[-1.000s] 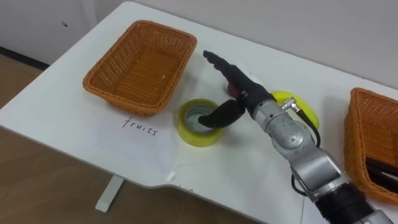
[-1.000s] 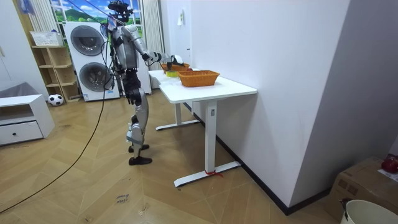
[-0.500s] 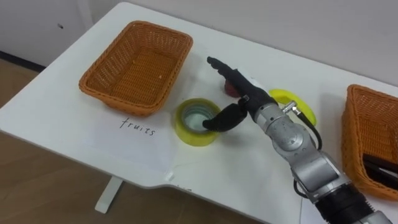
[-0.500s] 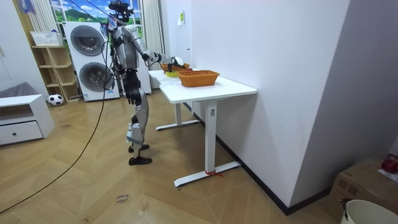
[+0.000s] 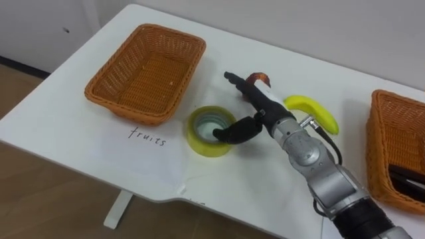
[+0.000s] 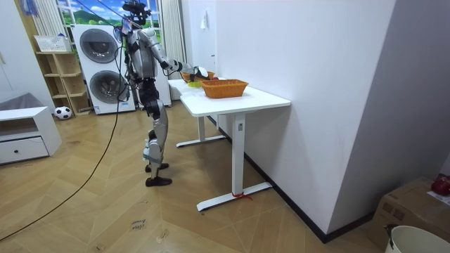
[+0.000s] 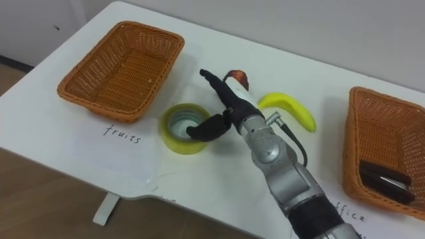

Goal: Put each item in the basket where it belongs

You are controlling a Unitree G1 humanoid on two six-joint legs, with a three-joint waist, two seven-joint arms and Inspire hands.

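Left and right eye views: paired on my head, angled steeply down, close over the white table. Both share the left basket, the right basket and the tabletop between.
Room view: standing well off, taking in the same table, me whole beside it, and the washing machines behind.

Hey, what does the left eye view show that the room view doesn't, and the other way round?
Left eye view: a yellow tape roll, a banana, and the right hand, fingers straight, thumb over the roll. Room view: the robot standing at the white table, with washing machines and a ball behind it. Both: that table and the wicker baskets.
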